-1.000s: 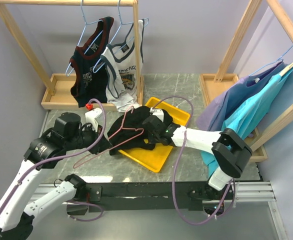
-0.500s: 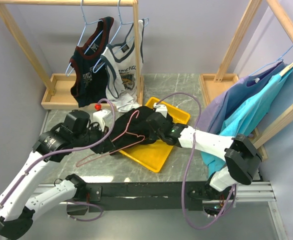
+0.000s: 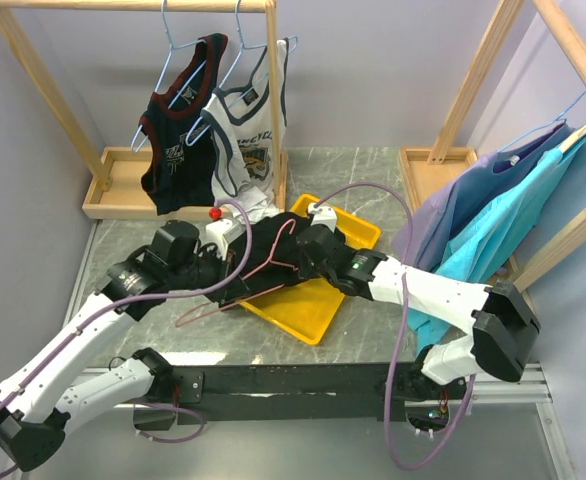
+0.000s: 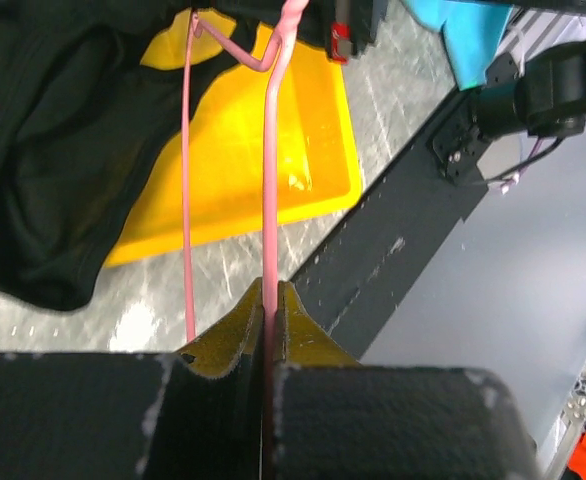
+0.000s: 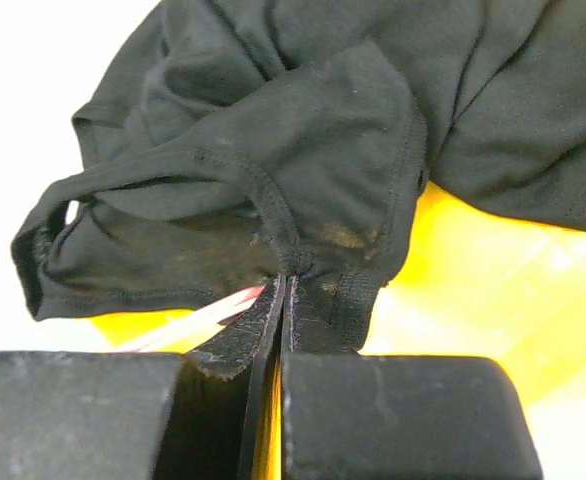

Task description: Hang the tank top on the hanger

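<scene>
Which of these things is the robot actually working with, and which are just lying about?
In use: tank top, hanger, left gripper, right gripper.
Just about: yellow tray, navy jersey, white jersey, teal shirt, purple shirt.

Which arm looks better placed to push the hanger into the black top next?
Left, probably. The left fingers are shut on the pink hanger, whose wire points toward the black top lying partly over the yellow tray. The right fingers pinch the top's fabric, so they're busy holding it.
</scene>
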`<move>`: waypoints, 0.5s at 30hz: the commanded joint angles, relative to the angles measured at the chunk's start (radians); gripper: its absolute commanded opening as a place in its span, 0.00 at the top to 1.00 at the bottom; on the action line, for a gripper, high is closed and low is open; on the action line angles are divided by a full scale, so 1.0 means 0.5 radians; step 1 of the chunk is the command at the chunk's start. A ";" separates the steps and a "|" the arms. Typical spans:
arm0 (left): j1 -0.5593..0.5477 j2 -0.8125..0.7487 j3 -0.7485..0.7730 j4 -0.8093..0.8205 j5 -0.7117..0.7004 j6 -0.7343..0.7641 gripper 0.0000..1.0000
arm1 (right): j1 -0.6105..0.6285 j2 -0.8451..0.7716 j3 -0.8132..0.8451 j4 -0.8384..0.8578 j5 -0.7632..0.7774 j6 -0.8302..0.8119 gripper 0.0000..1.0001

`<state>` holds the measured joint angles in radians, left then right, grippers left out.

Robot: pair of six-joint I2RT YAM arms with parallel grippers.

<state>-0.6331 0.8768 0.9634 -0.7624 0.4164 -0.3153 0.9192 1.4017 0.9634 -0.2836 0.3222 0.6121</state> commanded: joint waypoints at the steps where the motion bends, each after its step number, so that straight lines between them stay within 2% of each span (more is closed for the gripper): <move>1: -0.010 -0.017 -0.126 0.414 0.078 -0.066 0.99 | 0.030 -0.107 0.070 -0.019 0.067 -0.025 1.00; 8: -0.010 -0.063 -0.509 1.039 0.023 -0.185 0.99 | 0.055 -0.238 0.000 0.015 0.101 -0.009 1.00; 9: -0.010 -0.075 -0.594 1.228 0.032 -0.204 0.99 | 0.055 -0.254 -0.006 0.018 0.107 -0.009 1.00; 15: -0.010 0.007 -0.644 1.534 0.081 -0.317 0.99 | 0.052 -0.306 -0.022 0.009 0.138 -0.021 1.00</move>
<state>-0.6346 0.8680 0.6411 -0.2432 0.4232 -0.4244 0.9398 1.2888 0.9577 -0.2920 0.3466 0.6083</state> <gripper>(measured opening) 0.061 0.008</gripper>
